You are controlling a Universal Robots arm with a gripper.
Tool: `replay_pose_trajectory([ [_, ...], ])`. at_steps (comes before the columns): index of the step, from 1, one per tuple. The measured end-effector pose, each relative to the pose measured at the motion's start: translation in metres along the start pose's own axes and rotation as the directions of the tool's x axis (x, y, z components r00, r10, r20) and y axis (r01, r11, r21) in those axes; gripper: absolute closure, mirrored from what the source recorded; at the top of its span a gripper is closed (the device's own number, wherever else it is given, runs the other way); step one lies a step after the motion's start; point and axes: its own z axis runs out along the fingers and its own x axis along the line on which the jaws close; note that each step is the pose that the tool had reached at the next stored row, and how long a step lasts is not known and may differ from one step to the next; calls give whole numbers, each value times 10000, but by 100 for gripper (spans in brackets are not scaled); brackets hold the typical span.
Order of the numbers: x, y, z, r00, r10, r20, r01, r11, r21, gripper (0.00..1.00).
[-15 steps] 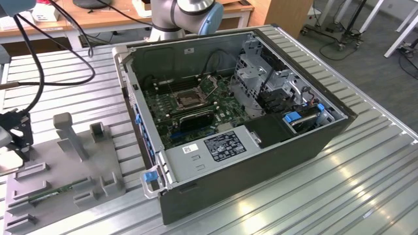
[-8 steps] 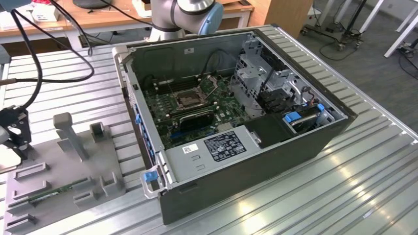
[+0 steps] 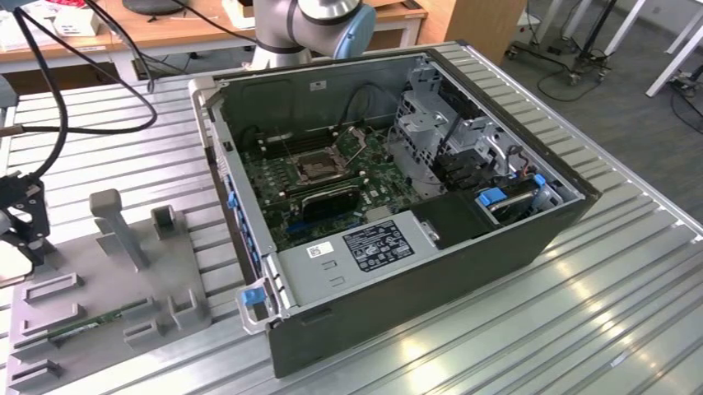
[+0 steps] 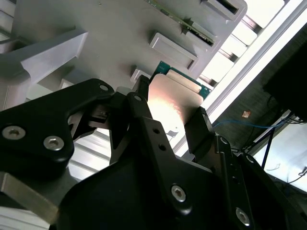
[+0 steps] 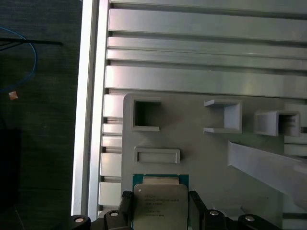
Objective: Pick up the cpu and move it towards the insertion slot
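First wrist view, lower centre: the small flat silvery-beige square cpu [image 5: 159, 207] is clamped at two opposite edges by the black gripper [image 5: 160, 199], pointing down, low over the grey moulded fixture plate [image 5: 192, 143]. Transfer outstanding: the silver-framed square insertion slot [image 3: 316, 167] sits well apart, mid-frame in the exterior view.

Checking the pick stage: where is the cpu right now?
In both wrist views the cpu sits clamped in the gripper, at the edge of the grey fixture plate, next to the rim of the table.
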Motion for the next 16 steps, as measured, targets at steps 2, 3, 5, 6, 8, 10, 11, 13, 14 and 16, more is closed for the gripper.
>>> replay_pose_trajectory([
  [2,0,0,-6,10000,0,-3,0,10000,2,45],
  [3,0,0,-7,10000,0,-3,0,10000,2,45],
  [5,0,0,-11,10000,0,-3,0,10000,2,45],
  [6,0,0,-13,10000,0,-3,0,10000,2,45],
  [8,0,0,-19,10000,0,-3,0,10000,2,45],
  [10,0,0,-27,10000,0,-3,0,10000,2,45],
  [11,0,0,-31,10000,0,-2,0,10000,2,45],
  [13,0,0,-39,10000,0,-2,0,10000,2,45],
  [14,0,0,-43,10000,0,-2,0,10000,1,45],
  [16,0,0,-49,10000,0,-1,0,10000,1,45],
])
